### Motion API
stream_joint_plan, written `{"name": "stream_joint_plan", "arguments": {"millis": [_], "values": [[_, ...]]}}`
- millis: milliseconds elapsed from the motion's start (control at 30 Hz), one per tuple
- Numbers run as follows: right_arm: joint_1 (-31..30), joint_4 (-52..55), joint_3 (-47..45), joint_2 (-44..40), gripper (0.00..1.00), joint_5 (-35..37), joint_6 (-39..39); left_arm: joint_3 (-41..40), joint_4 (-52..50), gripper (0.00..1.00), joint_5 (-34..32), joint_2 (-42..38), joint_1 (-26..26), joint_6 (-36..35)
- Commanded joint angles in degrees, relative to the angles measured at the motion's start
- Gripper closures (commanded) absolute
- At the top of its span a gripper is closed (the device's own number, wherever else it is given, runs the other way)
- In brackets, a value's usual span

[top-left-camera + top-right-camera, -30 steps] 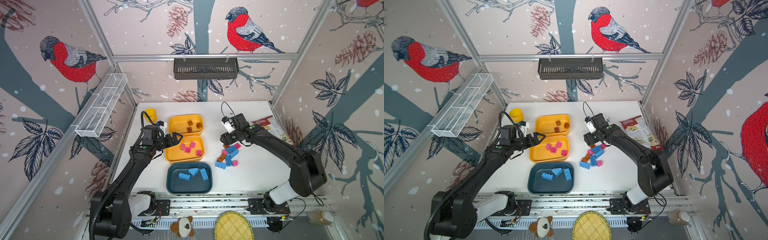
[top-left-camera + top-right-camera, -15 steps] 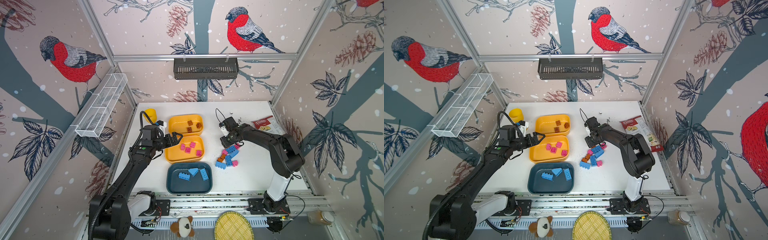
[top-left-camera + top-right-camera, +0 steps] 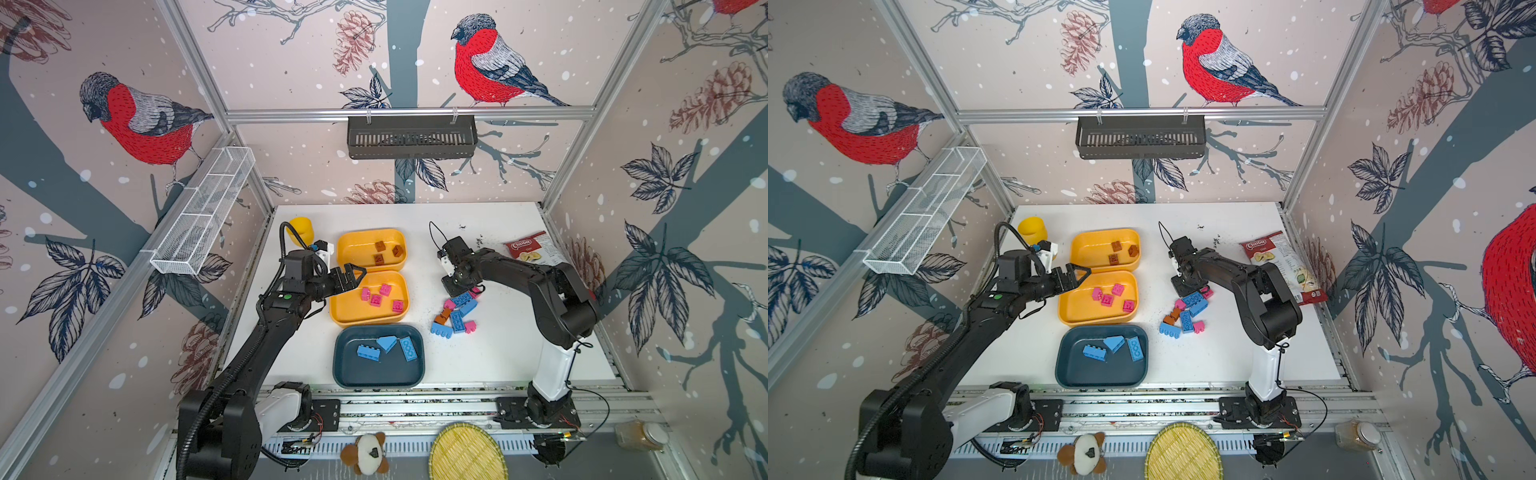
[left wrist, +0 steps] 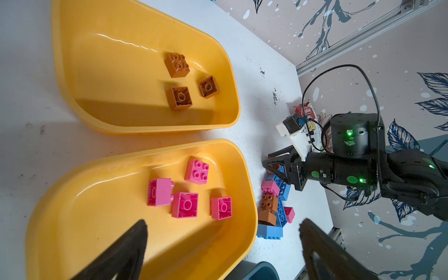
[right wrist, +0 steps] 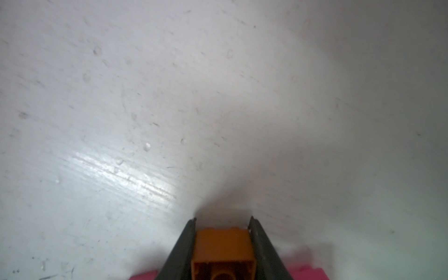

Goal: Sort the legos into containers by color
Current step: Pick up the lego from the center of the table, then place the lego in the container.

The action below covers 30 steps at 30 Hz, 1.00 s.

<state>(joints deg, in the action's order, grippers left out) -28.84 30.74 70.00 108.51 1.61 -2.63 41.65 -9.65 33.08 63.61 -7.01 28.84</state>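
glossy plastic trays [image 4: 109, 72] sit on a scuffed matt table [image 5: 145, 97].

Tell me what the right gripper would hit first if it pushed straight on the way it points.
The bare white table: the right gripper, fingers shut on a brown brick, faces it with nothing between, though the gap is hard to judge.

Left gripper [image 3: 354, 275] was black, with tapered pointed fingers [image 4: 126, 252]. White-and-blue camera mount [image 3: 324, 249] just behind it. Left arm [image 3: 266, 332] matte black, small green dot [image 3: 286, 296] on the link behind the gripper, ribbed black cable hose [image 3: 865, 432] farther back, white base link [image 3: 278, 409]. Right gripper [image 4: 269, 164] black, open-frame triangular fingers. Behind it: white camera bracket [image 4: 295, 138], round black motor housing [image 4: 351, 135], green stickers, lit green LEDs, thin black cable [image 4: 339, 68] looped over. Right arm [image 3: 540, 286] black, white lower link [image 3: 555, 365].
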Motion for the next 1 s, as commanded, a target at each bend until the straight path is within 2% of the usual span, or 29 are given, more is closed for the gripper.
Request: {"name": "stream_joint_plan", "arguments": {"millis": [0,233,433,800,967], "values": [[-0.1,2.0,1.0,-0.8,0.78,-1.0,-0.3,0.1,1.2,0.03,1.4,-0.5,0.3,0.5],[-2.8,3.1,7.8,-3.4,0.79,-6.8,-0.1,0.5,1.2,0.03,2.8,-1.2,1.7,0.6],[-7.0,-0.9,17.0,-1.2,0.80,-11.7,-2.7,0.6,1.6,0.03,4.3,-2.1,3.1,1.1],[-11.6,-10.9,36.3,14.5,0.80,-12.7,-5.1,0.5,0.3,0.03,5.5,-3.6,4.8,0.0],[-12.5,-16.7,40.2,19.7,0.79,-12.5,-4.3,0.3,-0.4,0.03,5.0,-3.8,4.9,-0.3]]}}
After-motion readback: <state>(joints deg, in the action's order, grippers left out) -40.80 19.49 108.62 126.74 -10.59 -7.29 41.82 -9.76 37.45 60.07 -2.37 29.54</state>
